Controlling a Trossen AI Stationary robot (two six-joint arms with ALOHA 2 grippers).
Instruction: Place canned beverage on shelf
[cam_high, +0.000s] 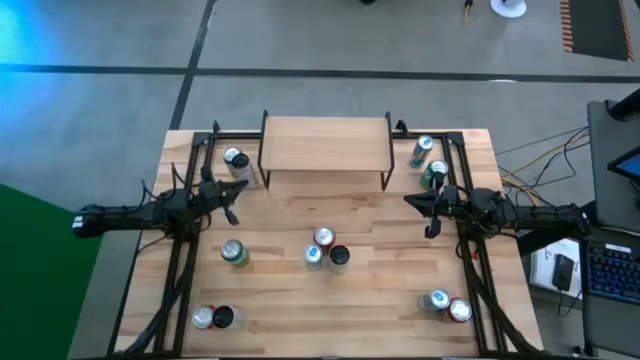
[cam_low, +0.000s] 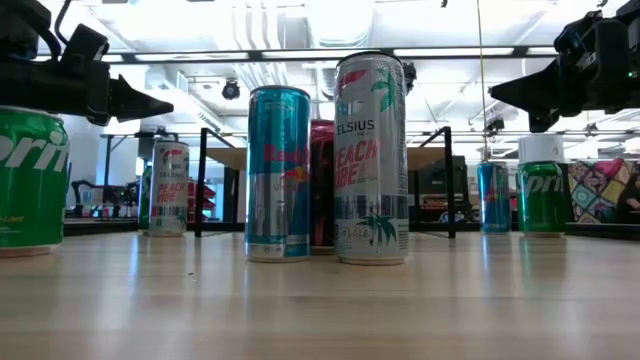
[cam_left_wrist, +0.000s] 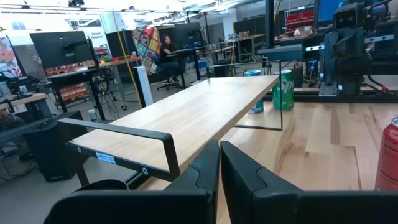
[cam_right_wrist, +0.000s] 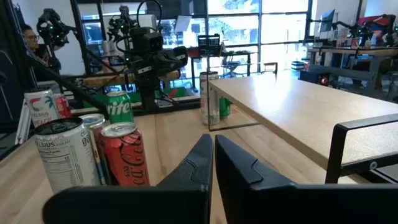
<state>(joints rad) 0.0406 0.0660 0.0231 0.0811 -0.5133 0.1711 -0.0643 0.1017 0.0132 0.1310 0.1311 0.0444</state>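
Light wood throughout — the shelf (cam_high: 325, 143) stands at the far edge of the worktop (cam_high: 400, 300), its board bare, no can on it yet. Cans are scattered across the worktop: a cluster of three (cam_high: 326, 250) sits at the centre, a green can (cam_high: 233, 252) lies nearer my left side, two cans stand just beside the shelf's left end and two (cam_high: 426, 160) by its right end, with further pairs at the near corners.

My left gripper (cam_high: 228, 199) hovers above the worktop near the shelf's left legs, arm stretched inward from the left edge; its fingers (cam_left_wrist: 199, 171) are pressed together, holding nothing. My right gripper (cam_high: 428, 206) mirrors it off the shelf's right end, arm extended level from the right edge, fingers (cam_right_wrist: 199, 158) likewise together and empty.

Risks, as I judge them: the centre cans stand touching one another, so closing on one may topple its neighbours; tall slim cans tip easily if struck high; and a can carried low could clip the shelf's front edge or black legs — a clean lift above the board seems needed.
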